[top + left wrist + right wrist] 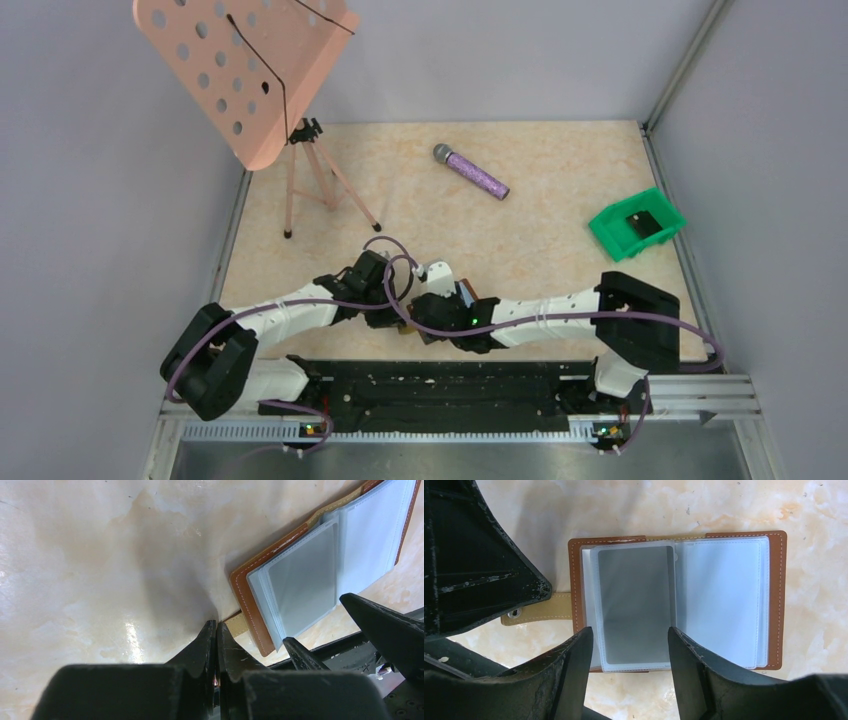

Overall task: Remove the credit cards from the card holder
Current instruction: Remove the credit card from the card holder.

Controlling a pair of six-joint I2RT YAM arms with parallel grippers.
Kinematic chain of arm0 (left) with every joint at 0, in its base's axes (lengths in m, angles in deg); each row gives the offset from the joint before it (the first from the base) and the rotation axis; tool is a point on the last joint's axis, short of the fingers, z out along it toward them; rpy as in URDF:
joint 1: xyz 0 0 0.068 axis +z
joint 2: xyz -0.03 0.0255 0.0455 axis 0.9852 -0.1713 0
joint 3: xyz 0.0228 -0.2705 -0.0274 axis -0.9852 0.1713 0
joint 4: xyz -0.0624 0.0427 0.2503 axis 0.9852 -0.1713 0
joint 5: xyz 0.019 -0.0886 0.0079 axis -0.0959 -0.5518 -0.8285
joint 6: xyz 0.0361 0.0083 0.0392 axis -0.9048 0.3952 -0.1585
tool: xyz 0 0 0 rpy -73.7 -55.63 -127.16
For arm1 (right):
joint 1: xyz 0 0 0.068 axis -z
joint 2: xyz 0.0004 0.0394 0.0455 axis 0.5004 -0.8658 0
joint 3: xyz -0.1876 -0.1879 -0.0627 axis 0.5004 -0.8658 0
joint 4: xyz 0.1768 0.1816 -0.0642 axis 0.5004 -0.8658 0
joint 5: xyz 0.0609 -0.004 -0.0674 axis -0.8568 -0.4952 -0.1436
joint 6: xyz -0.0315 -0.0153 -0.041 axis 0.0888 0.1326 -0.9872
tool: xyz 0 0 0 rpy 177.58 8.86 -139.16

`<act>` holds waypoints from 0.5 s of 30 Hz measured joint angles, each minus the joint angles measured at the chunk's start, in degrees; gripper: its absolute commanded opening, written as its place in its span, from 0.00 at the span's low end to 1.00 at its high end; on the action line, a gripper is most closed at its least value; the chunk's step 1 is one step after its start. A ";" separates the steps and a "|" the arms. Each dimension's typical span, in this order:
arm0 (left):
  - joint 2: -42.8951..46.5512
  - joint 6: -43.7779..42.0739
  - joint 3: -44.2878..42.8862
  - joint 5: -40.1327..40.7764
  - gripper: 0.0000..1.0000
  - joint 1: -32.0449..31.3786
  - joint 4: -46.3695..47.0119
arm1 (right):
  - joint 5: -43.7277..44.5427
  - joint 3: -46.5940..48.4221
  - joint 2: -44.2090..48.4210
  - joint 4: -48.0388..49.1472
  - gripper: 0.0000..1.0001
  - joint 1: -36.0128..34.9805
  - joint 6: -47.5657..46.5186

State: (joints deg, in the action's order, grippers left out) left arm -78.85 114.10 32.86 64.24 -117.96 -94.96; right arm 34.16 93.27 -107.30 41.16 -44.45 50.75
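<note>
The brown leather card holder (pixel 576 580) lies open on the table, showing two grey-blue clear sleeves (pixel 636 602). It also shows in the left wrist view (pixel 242 587). No loose card shows, and I cannot tell whether the sleeves hold any. My right gripper (pixel 630 640) is open just above the near edge of the left sleeve, one finger on each side. My left gripper (pixel 216 626) is shut, its tips at the holder's tan snap strap (pixel 239 625). In the top view both grippers (pixel 400 305) (pixel 440 290) meet over the holder (pixel 470 291), which is mostly hidden.
A purple microphone (pixel 472 171) lies at the back middle. A green bin (pixel 637 224) holding something dark stands at the right. A pink perforated music stand (pixel 245 70) on a tripod stands at the back left. A black rail (pixel 440 385) runs along the near edge.
</note>
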 measured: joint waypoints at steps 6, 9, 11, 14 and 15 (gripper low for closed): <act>0.02 0.00 0.00 0.00 0.06 0.00 -0.02 | -0.02 0.00 -1.86 0.02 0.55 0.00 0.00; 0.02 0.00 0.00 0.00 0.06 0.00 -0.02 | 0.09 0.00 -2.08 0.00 0.55 -0.02 0.02; 0.02 0.00 0.00 0.00 0.06 0.00 -0.02 | 0.11 0.00 -2.08 0.00 0.56 -0.02 0.02; 0.02 0.00 0.00 0.00 0.06 0.00 -0.02 | 0.11 0.00 -2.10 0.00 0.57 -0.02 0.04; 0.02 0.00 0.02 0.00 0.06 0.00 -0.02 | 0.11 0.00 -2.10 0.00 0.57 -0.04 0.02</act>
State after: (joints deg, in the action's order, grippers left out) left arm -78.83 114.10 32.89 64.24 -117.96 -94.98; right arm 34.27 93.27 -109.39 41.16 -44.50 50.77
